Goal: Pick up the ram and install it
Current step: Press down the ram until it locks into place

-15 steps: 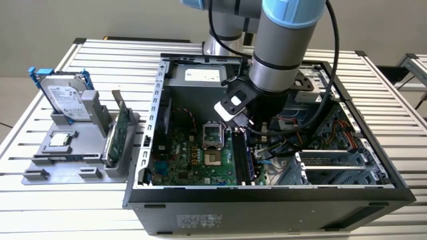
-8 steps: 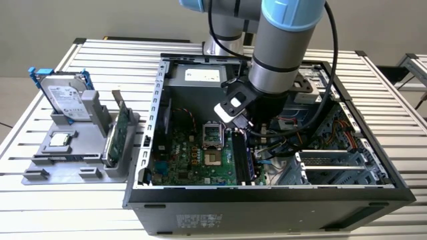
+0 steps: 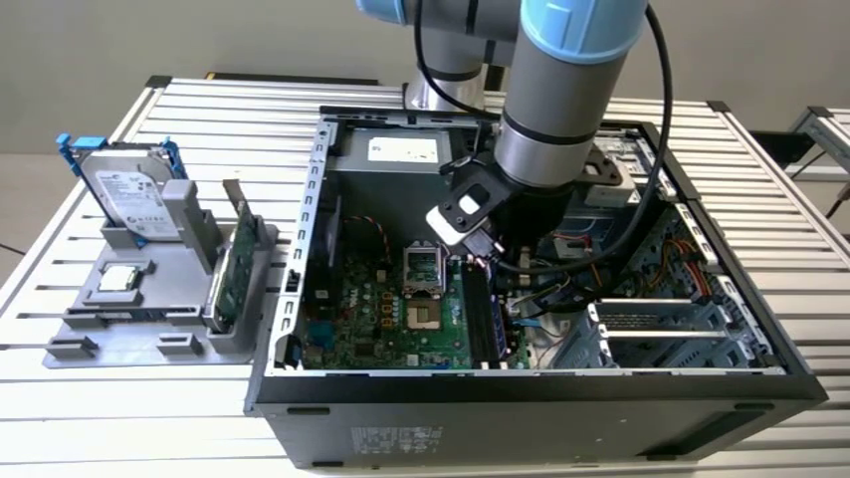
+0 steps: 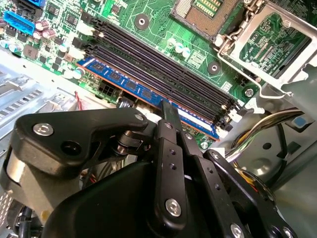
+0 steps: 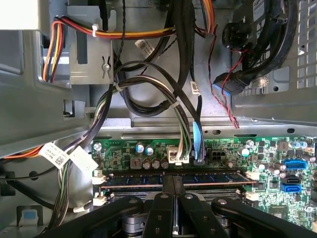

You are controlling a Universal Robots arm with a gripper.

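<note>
Ram (image 4: 148, 96): blue-labelled stick standing edge-up in the motherboard's (image 4: 163, 20) outermost slot, toward the case's (image 3: 286, 299) drive-bay side.
Gripper (image 4: 171, 111): you have the jaws pinching the ram's top edge, mid-length.
Handling: light, thin, stiff — judged fragile; hold its long edges.

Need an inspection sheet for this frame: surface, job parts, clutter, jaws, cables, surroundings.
Surface: slatted aluminium table carrying an open black computer case.
Job's things: long thin RAM stick with blue label sits in the outermost slot beside the empty black slots; full seating cannot be told.
Clutter: grey parts holder with silver hard drive and green circuit card.
Grippers: black gripper, jaws closed around the stick's edge.
Cables: bundled wires beyond the board.
Surroundings: grey wall.
</note>
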